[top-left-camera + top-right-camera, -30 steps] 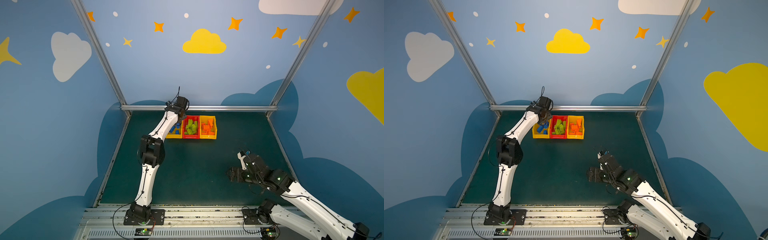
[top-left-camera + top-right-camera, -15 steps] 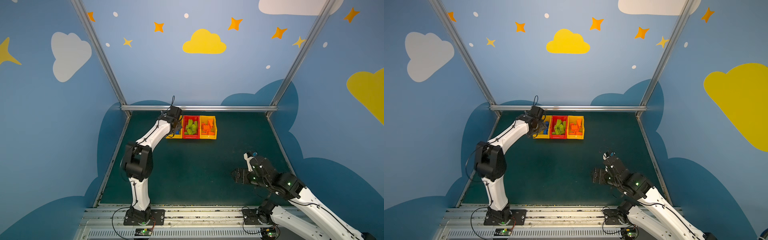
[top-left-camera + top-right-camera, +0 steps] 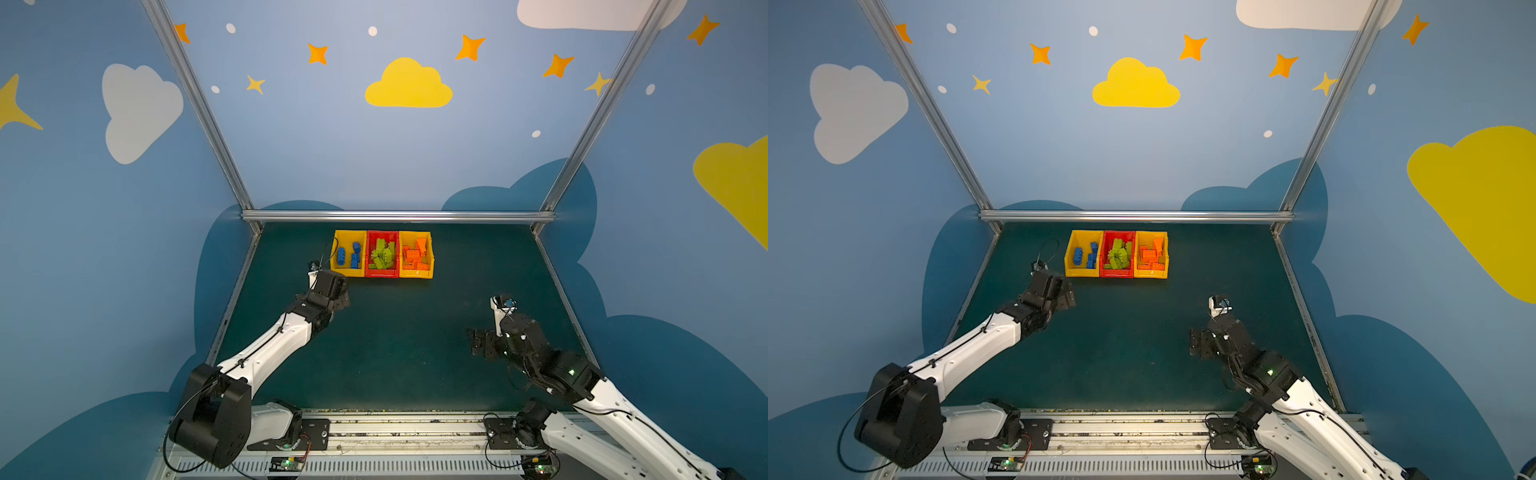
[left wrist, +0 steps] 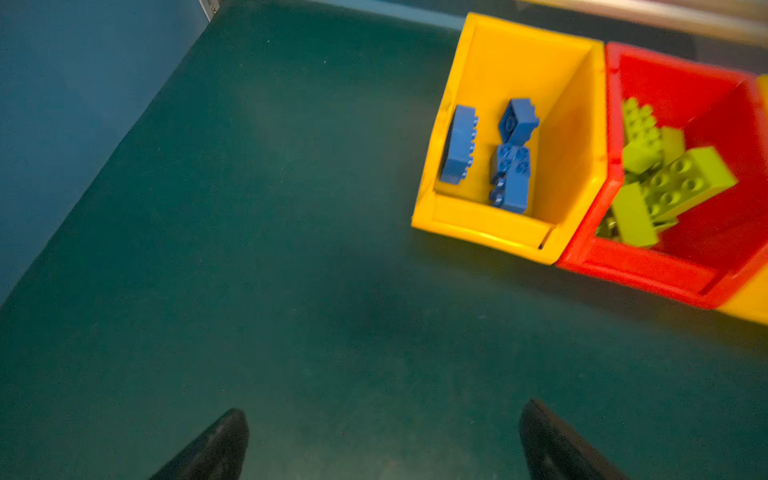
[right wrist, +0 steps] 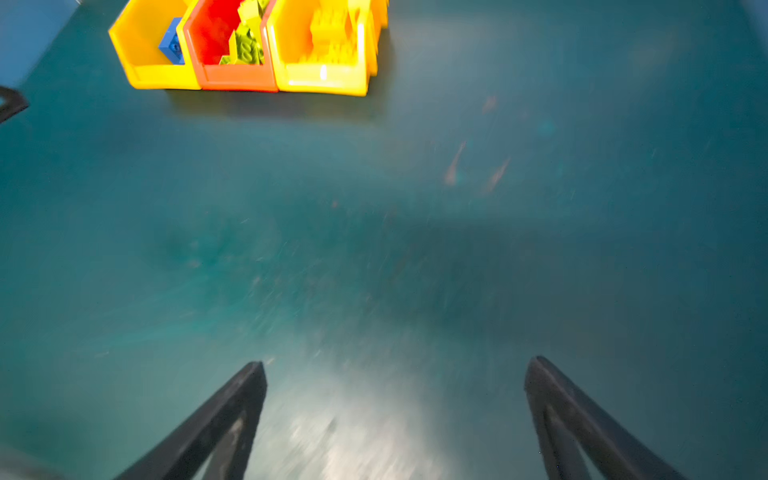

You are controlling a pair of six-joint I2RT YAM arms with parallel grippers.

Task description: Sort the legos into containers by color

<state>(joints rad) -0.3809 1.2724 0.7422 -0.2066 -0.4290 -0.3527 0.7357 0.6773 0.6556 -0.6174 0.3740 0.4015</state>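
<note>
Both top views: three containers stand in a row, walls touching, at 12 o'clock on the dark green worktop [image 3: 399, 365], close to the back rail. The left yellow container [image 3: 348, 272] holds the blue legos [image 3: 341, 255]. The red container [image 3: 381, 273], in the middle, holds the green legos [image 3: 382, 257]. The right yellow container [image 3: 416, 273] holds the orange legos [image 3: 413, 257]. The left gripper [image 3: 344, 296] hangs over the worktop at about 7 o'clock from the left yellow container, near its front corner but apart from it. The right gripper [image 3: 476, 343] sits at about 4 o'clock from the row, well apart. Jaws are hard to read from up here.

Left wrist view: the left gripper [image 4: 384, 415] is open, dark fingers spread wide, only bare worktop between them, nothing held. The left yellow container [image 4: 490, 226] is close ahead. Blue legos [image 4: 513, 166] lie on its floor: one long brick on its side by a wall, shorter ones in a loose line beside it. The red container [image 4: 636, 266] touches it, with green legos [image 4: 681, 178] heaped inside and one long brick tilted on top.

Right wrist view: blurred. The right gripper [image 5: 397, 365] is open, fingers wide apart and empty over bare worktop. All three containers show far ahead, side by side: left yellow container [image 5: 166, 79] with a blue brick, red container [image 5: 235, 81] with green legos [image 5: 245, 45], right yellow container [image 5: 324, 81] with its bricks washed out by glare.
</note>
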